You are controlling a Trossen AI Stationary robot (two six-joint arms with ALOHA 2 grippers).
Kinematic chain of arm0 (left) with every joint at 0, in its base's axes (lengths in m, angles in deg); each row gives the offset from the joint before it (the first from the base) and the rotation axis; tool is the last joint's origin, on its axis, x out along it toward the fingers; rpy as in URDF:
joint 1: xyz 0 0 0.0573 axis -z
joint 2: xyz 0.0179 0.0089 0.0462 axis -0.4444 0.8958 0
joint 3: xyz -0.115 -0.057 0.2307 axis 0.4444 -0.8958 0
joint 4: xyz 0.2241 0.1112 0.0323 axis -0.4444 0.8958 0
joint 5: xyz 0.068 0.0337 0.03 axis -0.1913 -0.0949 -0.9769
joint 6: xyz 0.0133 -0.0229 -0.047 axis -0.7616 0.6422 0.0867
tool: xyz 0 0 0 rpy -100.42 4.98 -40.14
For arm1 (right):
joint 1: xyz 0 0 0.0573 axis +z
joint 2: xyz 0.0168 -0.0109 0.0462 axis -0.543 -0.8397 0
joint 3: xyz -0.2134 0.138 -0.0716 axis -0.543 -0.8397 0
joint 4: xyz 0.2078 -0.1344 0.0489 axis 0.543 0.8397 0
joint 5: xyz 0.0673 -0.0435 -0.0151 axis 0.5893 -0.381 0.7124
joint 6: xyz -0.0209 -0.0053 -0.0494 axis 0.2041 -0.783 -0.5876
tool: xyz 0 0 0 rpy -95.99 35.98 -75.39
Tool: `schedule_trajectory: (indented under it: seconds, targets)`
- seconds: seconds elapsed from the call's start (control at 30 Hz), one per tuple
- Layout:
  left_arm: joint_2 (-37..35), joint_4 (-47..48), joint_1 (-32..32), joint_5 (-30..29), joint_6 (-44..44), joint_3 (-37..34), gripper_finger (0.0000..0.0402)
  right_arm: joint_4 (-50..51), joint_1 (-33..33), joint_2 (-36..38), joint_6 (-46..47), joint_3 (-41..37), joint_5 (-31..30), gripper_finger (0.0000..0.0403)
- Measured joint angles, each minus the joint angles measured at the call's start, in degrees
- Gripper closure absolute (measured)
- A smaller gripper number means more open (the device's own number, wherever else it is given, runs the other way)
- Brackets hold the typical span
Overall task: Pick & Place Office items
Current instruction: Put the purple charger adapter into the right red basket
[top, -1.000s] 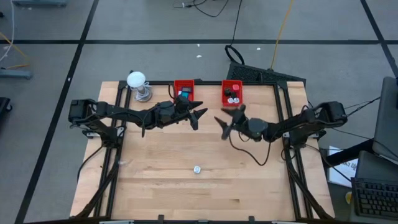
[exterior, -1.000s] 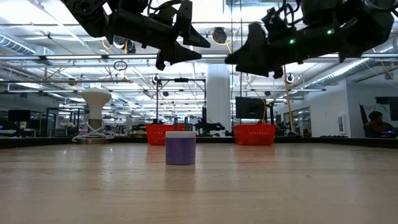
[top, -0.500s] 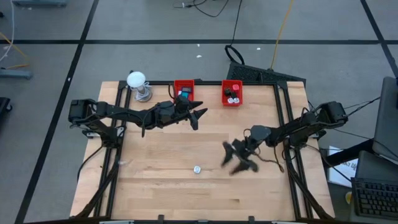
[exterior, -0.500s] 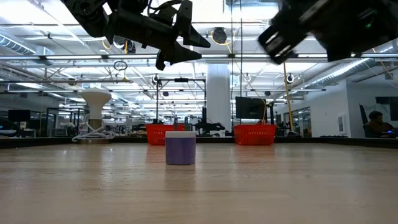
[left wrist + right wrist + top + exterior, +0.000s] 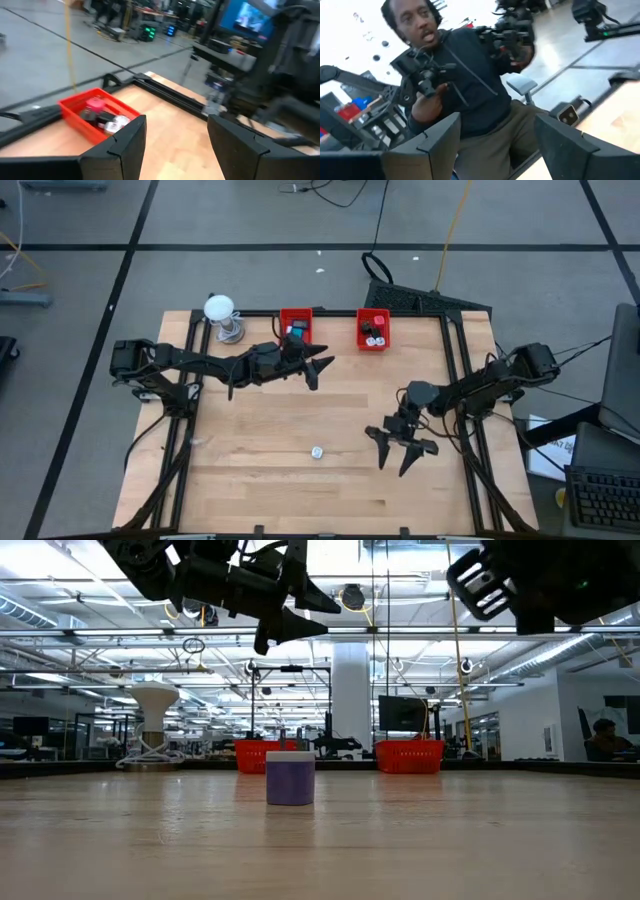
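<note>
Your right gripper [image 5: 398, 452] hangs jaws spread, empty, right of the small white piece [image 5: 317, 452]. Left gripper [image 5: 318, 367] is spread, empty, by the left red bin [image 5: 296, 314].

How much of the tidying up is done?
Mostly done: small pieces already lie in the left bin and the right bin. One white piece is left on the table. Nothing is in hand: the right hand hangs open beside that piece, and the left hand waits open by its bin.
</note>
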Motion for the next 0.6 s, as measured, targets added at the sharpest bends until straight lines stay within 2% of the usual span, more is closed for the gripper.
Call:
schedule_trajectory:
  seconds: [0.07,0.13,0.23,0.3,0.37,0.5,0.6]
  targets:
    - [0.0,-0.3,0.0,2.7,0.9,0.0,0.0188,0.2,-1.0,0.0,1.9,0.0,0.4,0.0165]
    - [-1.3,1.3,0.0,7.8,-2.8,0.0,0.0188,0.0,-2.0,0.0,2.8,0.0,2.0,0.0165]
    - [-6.4,7.8,0.0,18.3,-11.9,0.0,0.0188,0.1,-3.4,0.0,3.6,0.0,3.1,0.0165]
    - [-11.0,15.9,0.5,20.3,-13.4,0.0,0.0188,0.2,-4.4,0.6,4.0,0.0,3.5,0.0165]
    - [-15.1,24.9,1.9,16.1,-13.8,0.0,0.0188,0.2,-5.4,1.4,4.7,0.0,4.6,0.0165]
    - [-21.1,43.6,7.4,2.4,-8.6,0.0,0.0188,0.1,-7.4,5.4,4.4,-1.5,4.6,0.0165]
    - [-21.7,50.2,12.2,-0.9,-1.8,-0.1,0.0188,0.1,-9.3,9.6,1.5,-3.8,2.9,0.0165]
